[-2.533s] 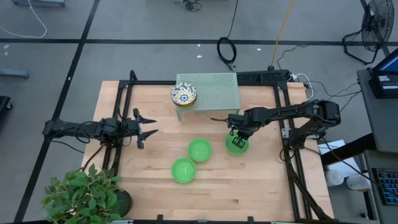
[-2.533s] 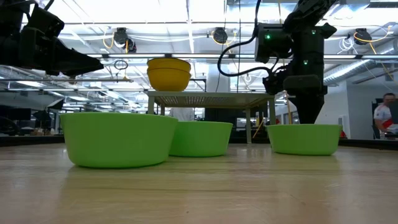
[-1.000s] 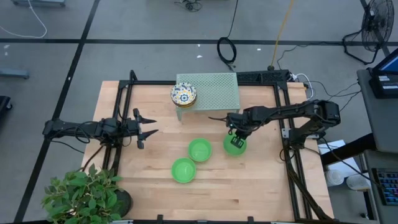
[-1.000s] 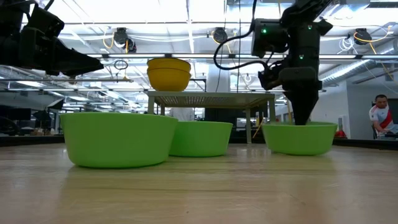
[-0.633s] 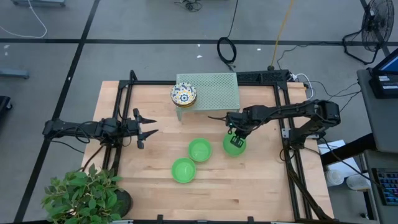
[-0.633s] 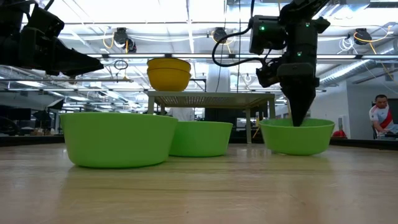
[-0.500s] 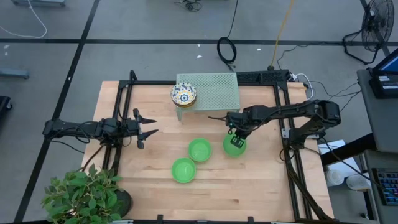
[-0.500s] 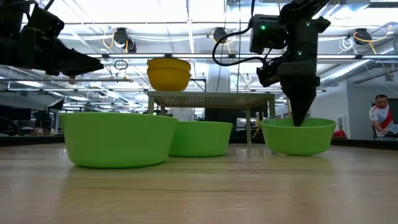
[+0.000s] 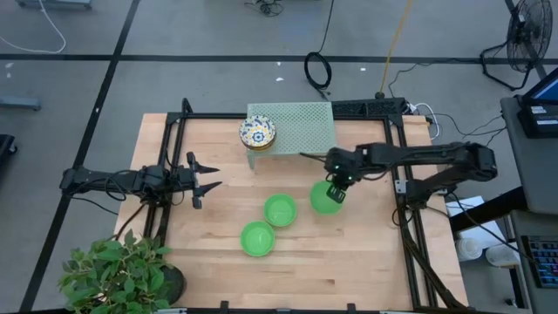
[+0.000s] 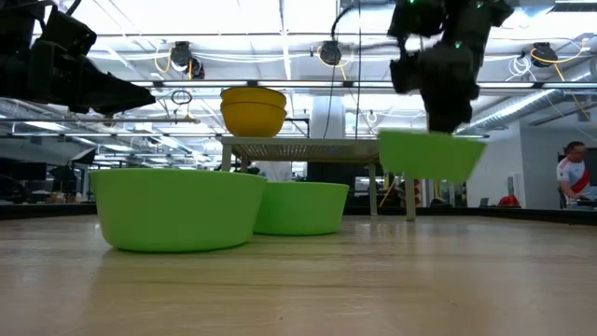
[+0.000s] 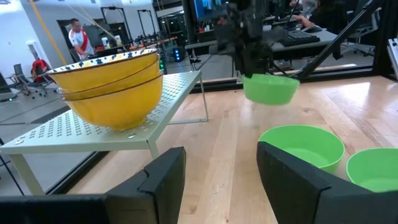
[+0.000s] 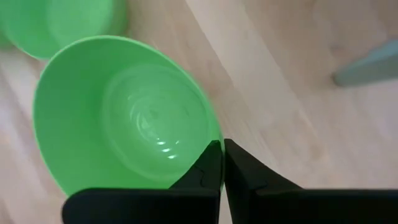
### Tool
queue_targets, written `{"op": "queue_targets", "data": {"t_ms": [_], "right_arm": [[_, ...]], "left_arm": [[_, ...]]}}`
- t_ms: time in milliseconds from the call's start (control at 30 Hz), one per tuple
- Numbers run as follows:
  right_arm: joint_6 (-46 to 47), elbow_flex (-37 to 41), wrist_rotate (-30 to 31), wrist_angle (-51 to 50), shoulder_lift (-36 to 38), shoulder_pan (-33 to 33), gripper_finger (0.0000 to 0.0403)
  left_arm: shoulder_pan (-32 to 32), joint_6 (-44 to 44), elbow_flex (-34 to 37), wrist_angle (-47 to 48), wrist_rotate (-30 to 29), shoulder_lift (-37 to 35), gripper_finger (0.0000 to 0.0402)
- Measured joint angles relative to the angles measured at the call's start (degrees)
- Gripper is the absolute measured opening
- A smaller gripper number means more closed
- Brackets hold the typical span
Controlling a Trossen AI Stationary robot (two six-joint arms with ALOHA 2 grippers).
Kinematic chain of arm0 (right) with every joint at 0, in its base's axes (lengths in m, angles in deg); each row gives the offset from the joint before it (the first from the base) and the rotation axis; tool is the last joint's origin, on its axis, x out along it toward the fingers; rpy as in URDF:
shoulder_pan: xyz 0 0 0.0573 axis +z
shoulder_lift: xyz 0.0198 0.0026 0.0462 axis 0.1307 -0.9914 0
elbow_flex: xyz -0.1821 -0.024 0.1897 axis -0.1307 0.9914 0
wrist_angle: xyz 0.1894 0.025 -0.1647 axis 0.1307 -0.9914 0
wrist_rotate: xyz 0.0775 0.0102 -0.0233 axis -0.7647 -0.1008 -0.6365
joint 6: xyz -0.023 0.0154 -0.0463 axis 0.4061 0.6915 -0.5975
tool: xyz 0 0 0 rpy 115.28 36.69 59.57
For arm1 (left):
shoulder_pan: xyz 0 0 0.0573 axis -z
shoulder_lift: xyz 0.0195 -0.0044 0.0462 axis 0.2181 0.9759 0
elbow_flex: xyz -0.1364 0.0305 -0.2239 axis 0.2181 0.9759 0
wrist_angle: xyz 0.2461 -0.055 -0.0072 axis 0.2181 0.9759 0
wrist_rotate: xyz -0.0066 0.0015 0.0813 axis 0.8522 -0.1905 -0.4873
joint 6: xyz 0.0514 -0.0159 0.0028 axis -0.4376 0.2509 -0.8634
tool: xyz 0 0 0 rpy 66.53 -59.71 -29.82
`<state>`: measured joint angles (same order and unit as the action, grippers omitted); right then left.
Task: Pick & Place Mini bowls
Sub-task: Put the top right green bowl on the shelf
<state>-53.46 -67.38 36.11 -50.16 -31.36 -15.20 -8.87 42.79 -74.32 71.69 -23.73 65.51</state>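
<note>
My right gripper [image 9: 336,188] is shut on a plain green mini bowl [image 9: 323,200], which hangs in the air in front of the rack [image 10: 431,154]. Two more green bowls [image 9: 280,210] [image 9: 257,238] stand on the table, close together. A stack of floral-patterned bowls [image 9: 257,133], yellow outside [image 10: 253,110], sits on the left end of the pale green mesh rack [image 9: 301,126]. My left gripper [image 9: 209,177] waits open over the table's left side, touching nothing. My right gripper pinches the green bowl's rim [image 12: 211,138] on its far right side, one finger inside the bowl and one outside. The fingers [image 12: 208,163] come from above, pointing down. The bowl is lifted clear of the table and hangs slightly tilted below them [image 10: 431,154].
A potted plant [image 9: 118,270] stands at the near left corner. Black frame rails [image 9: 397,187] run along the table's left and right sides. Bare wood lies near the right and near edges. A person [image 10: 571,173] shows in the room beyond.
My right gripper has risen, still shut on the green bowl's rim, and moved a little toward the far edge. The bowl, which sat on the table a second ago, is now lifted clear and slightly tilted. The other bowls and my left arm have kept still.
</note>
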Motion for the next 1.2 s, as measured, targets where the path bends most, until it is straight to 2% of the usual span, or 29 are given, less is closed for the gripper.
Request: {"op": "queue_targets", "data": {"t_ms": [400, 833, 1000, 1200], "right_arm": [[-2.31, 0.0, 0.09, 10.54, 9.9, 0.0, 0.0001], [-7.53, -0.14, -0.03, 29.29, 12.0, -2.03, 0.0], [-10.41, -7.19, -0.06, 26.3, 10.3, -6.31, 0.0], [-14.72, -23.24, 0.02, 17.32, 5.53, -11.84, 0.0]], "left_arm": [[-0.02, -0.01, -0.01, 0.0, -0.02, 0.0, 0.0202], [0.0, 0.0, 0.0, 0.02, 0.0, 0.01, 0.0202], [-0.02, 0.0, 0.0, 0.0, 0.0, 0.0, 0.0203], [-0.02, 0.0, 0.0, 0.02, 0.0, 0.02, 0.0202]]}}
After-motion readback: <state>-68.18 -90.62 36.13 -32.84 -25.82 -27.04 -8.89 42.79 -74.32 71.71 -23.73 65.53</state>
